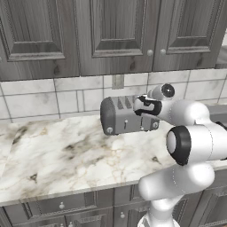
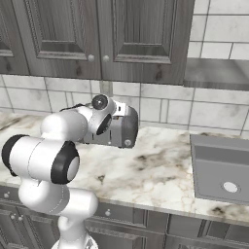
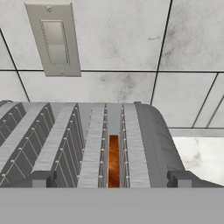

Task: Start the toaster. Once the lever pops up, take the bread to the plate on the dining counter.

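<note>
The grey toaster (image 1: pixel 124 116) stands at the back of a marble worktop against the tiled wall, also seen at the toaster (image 2: pixel 124 127). In the hand view I look down on the toaster (image 3: pixel 146 140) top from just above. A brown slice of bread (image 3: pixel 113 159) sits deep in the rightmost slot. My gripper (image 3: pixel 111 179) hovers over that slot, open, its fingertips (image 3: pixel 41 178) wide apart with nothing between them. In the left base view the hand (image 1: pixel 147 106) is over the toaster's right end. The plate and the dining counter are out of view.
A wall light switch sits on the tiles behind the toaster. Dark upper cabinets (image 1: pixel 111 31) hang overhead. A grey sink is set in the worktop's right, under a hood (image 2: pixel 214 73). The marble worktop (image 1: pixel 57 155) stretches to the left.
</note>
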